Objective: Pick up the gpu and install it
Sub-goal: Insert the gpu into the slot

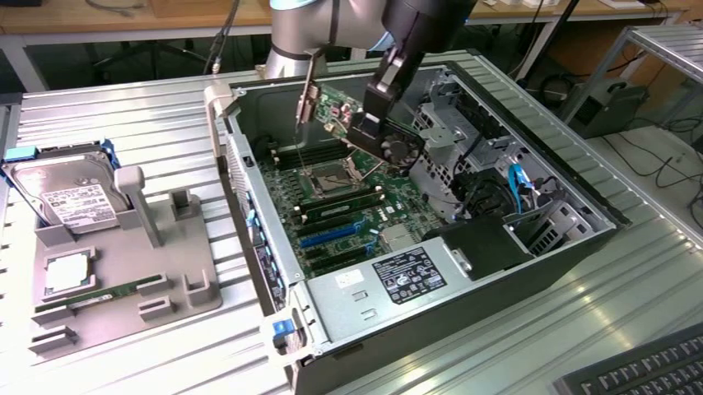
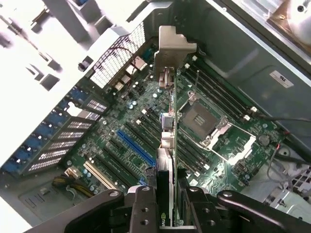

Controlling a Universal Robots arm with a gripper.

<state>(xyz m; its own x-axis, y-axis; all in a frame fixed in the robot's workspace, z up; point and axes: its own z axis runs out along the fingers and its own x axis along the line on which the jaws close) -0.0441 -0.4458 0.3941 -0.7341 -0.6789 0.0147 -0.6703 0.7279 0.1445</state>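
We are gripping the gpu (image 2: pixel 167 145) upright, the pincer (image 2: pixel 167 206) closed on its edge. Aligning it squarely with the blue slot (image 2: pixel 136 146) beneath the pincer matters, we judge.

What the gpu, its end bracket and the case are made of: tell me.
The gpu, held in the jaws: green circuit board, likely fibreglass laminate. Its end bracket: bare silvery metal, probably steel, with a dull sheen. Computer case: dark painted sheet metal, judging by thin folded edges.
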